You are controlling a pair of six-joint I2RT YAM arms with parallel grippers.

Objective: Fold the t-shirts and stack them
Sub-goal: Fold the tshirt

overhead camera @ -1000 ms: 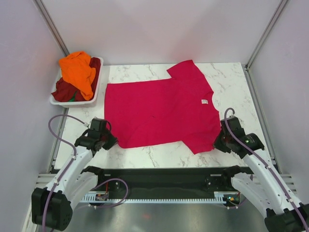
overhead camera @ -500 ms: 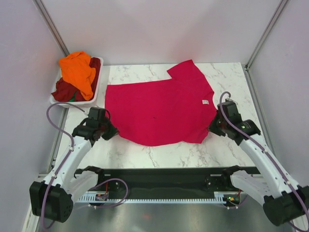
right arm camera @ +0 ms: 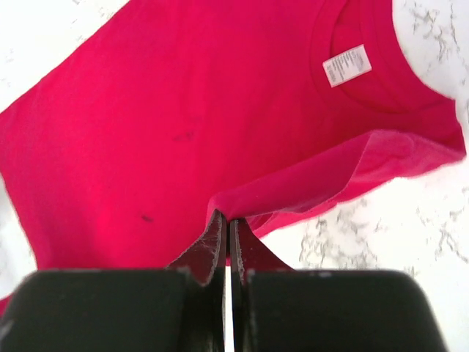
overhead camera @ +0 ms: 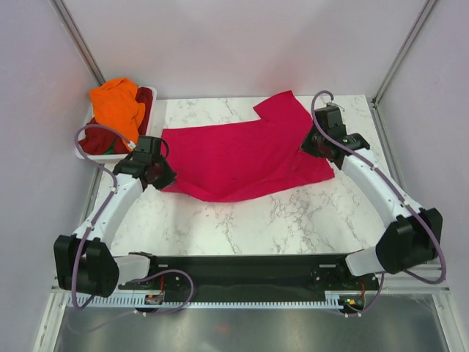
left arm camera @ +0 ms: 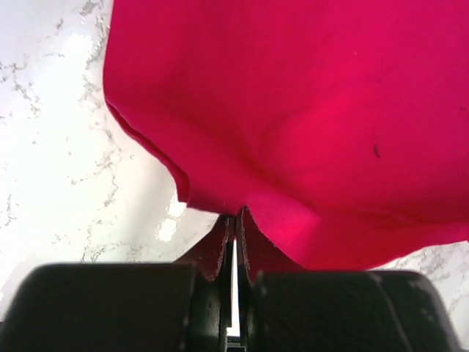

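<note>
Holding the crimson-pink t-shirt (overhead camera: 242, 158) with both arms, I have my left end effector (left arm camera: 234, 216) closed on a pinch of its cloth at the left side. My right end effector (right arm camera: 226, 218) is also closed on a fold of the cloth, at the side of the neck. In each wrist view the two fingers stand almost together, with the red cloth caught between their tips.

The t-shirt lies across the middle of the marble bench (overhead camera: 293, 213). Its near edge is lifted between my two end effectors and hangs in a loose curve over the part which lies flat. One sleeve points to the far side of the bench. The small white neck label (right arm camera: 346, 64) shows inside the collar, beyond my right fingers.

At the far left corner stands the white plastic basket (overhead camera: 152, 110). An orange t-shirt (overhead camera: 117, 106) is heaped in it, on top of a dark maroon t-shirt (overhead camera: 91, 136).
</note>
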